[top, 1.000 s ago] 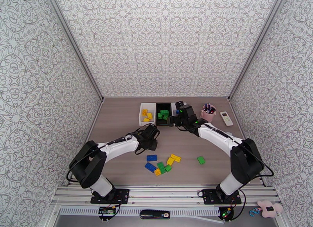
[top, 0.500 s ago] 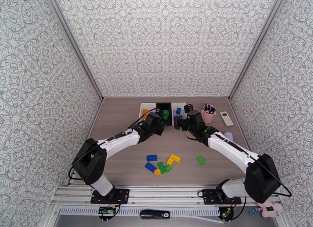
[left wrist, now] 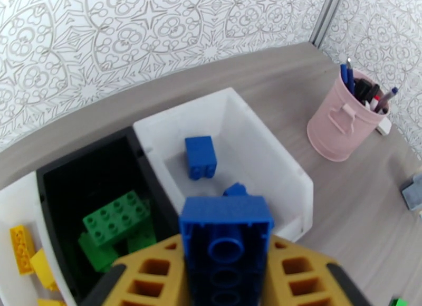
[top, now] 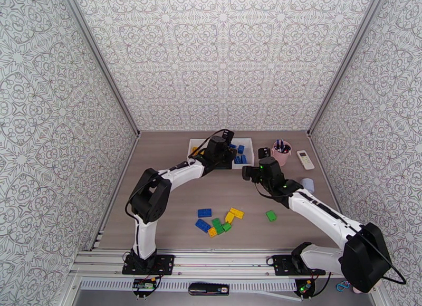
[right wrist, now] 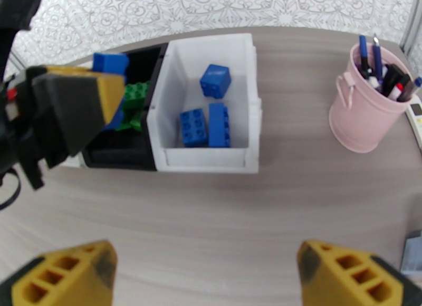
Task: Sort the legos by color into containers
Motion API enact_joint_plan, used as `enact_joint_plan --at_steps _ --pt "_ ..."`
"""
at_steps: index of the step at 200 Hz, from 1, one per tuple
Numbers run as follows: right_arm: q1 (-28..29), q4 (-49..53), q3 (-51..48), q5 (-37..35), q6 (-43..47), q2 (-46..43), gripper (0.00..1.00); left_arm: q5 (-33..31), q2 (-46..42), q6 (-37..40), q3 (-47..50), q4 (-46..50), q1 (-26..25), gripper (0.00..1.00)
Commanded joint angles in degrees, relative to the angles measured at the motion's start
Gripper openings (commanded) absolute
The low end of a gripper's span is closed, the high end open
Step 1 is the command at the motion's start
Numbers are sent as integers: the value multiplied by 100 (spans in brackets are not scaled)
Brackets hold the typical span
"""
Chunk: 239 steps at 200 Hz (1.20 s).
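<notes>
Between the yellow fingers of my left gripper (left wrist: 226, 265) sits a blue lego (left wrist: 226, 233), with the jaws shut on it. It hangs over the boundary between the black container (left wrist: 79, 180), which holds green legos (left wrist: 116, 217), and the right white container (left wrist: 264, 159), which holds blue legos (right wrist: 205, 125). The left white container (top: 194, 143) holds yellow legos (left wrist: 21, 244). My right gripper (right wrist: 211, 280) stands open and empty over bare table in front of the white container (right wrist: 211, 162). Several loose legos (top: 219, 221) and a lone green lego (top: 271, 215) lie mid-table.
A pink cup with pens (top: 280, 153) stands just right of the containers, with a white remote (top: 305, 159) beyond it. A small pale object (top: 307, 184) lies near the right wall. Patterned walls close in the table on three sides.
My left arm has carried the blue lego from mid-table up to the containers. My right arm has drawn back from the containers toward the near right, staying open.
</notes>
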<state>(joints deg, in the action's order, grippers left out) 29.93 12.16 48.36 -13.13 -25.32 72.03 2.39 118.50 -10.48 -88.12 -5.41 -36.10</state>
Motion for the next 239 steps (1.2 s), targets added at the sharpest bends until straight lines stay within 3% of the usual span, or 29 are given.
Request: enact_joint_plan --at_steps 1,116,144,185,239 --pt "-35 85 -67 -109 -92 -136 94 231 394 -119 -554 -86 41 24" --pt "-68 231 -240 -217 -175 -440 94 402 1791 -167 -2307 637 108 28" --pt "-73 340 -230 -261 -174 -520 93 444 1711 -153 -2285 607 133 38" --pt "-69 724 -288 -391 -214 -859 93 512 1188 60 -1725 367 145 63" --pt "-74 1462 -638 -432 -567 -1544 93 811 5 497 -387 -87 174 79"
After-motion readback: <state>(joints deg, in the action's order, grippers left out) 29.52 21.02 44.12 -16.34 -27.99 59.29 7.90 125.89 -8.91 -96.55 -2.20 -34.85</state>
